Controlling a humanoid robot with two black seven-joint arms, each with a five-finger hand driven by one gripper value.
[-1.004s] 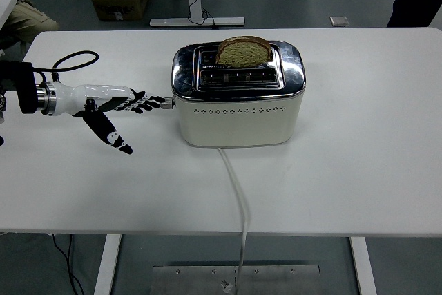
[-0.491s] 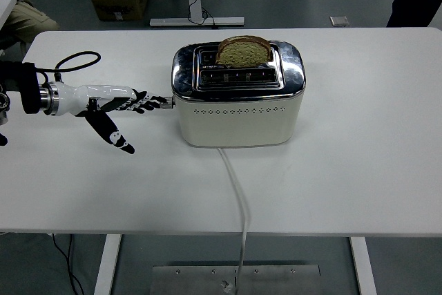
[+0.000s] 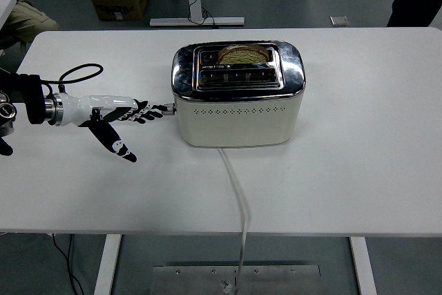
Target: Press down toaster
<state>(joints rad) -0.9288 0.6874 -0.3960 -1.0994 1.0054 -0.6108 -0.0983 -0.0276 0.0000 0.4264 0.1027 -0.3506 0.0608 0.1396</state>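
A cream and chrome toaster [image 3: 239, 94] stands mid-table with its slots facing up. A slice of brown bread [image 3: 243, 53] sits low in the far slot, its crust only just above the rim. The lever [image 3: 169, 109] sticks out of the toaster's left end, low down. My left hand [image 3: 131, 117] reaches in from the left edge with its fingers stretched flat, and the fingertips [image 3: 156, 110] rest on the lever. The thumb points down toward the table. My right arm does not show.
The toaster's white cord [image 3: 238, 191] runs from its front over the table's near edge. A black cable [image 3: 76, 72] loops above my left wrist. A person's leg shows at the top left, and a cardboard box [image 3: 119, 1] stands on the floor behind the table.
The bread has dropped from standing tall above the slot to sitting low inside it. The lever and my left fingertips have moved down, and the arm has shifted slightly right.
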